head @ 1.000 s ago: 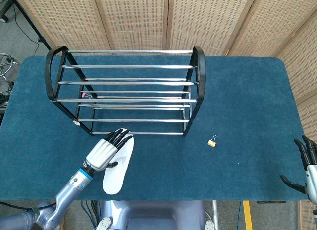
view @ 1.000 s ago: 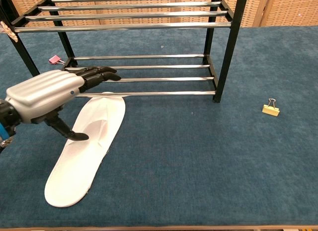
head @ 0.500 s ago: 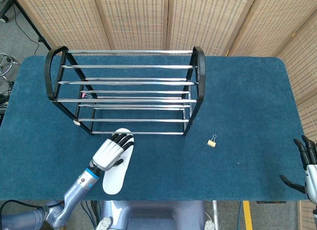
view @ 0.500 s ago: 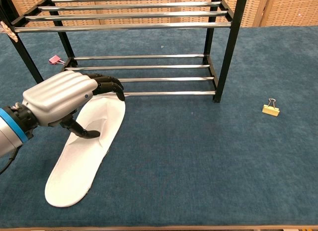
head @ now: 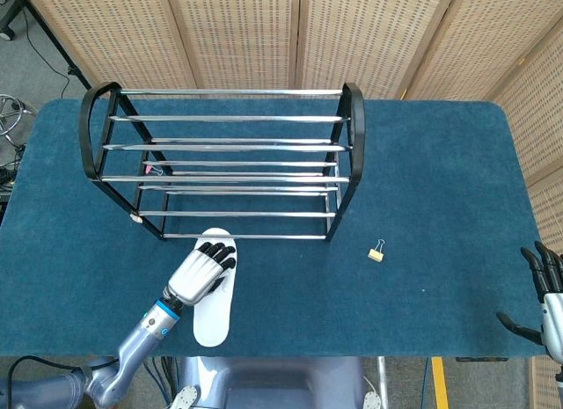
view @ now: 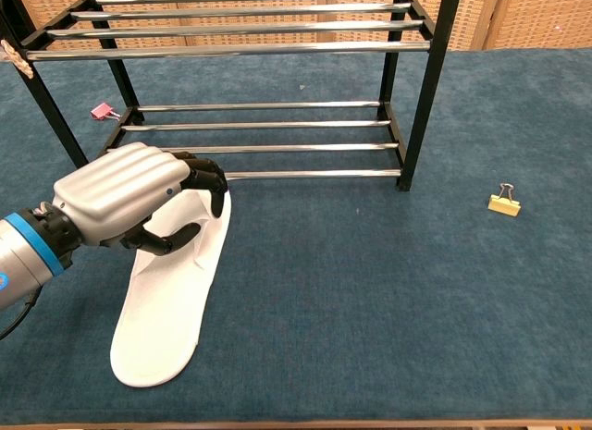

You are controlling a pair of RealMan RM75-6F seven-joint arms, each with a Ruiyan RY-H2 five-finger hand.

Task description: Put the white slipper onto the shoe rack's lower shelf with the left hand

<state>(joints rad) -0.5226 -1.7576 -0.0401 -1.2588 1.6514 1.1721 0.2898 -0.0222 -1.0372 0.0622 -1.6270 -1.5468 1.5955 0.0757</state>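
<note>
The white slipper (head: 214,314) (view: 165,321) lies flat on the blue table, its toe just in front of the black shoe rack (head: 220,163). My left hand (head: 201,273) (view: 125,194) lies over the toe end. Its fingers curl down over the upper and the thumb lies on top of it, still apart from the fingers. The rack's lower shelf (view: 277,148) of chrome bars sits just beyond the fingertips and holds nothing. My right hand (head: 547,290) hangs at the table's right front edge with fingers spread, holding nothing.
A gold binder clip (head: 376,251) (view: 504,202) lies on the table right of the rack. A pink clip (view: 100,110) lies beneath the rack at its back left. The rack's black end post (view: 421,88) stands right of the slipper.
My left hand has pulled back from the rack and curled its fingers over the slipper's toe. The slipper's heel has swung to the right.
</note>
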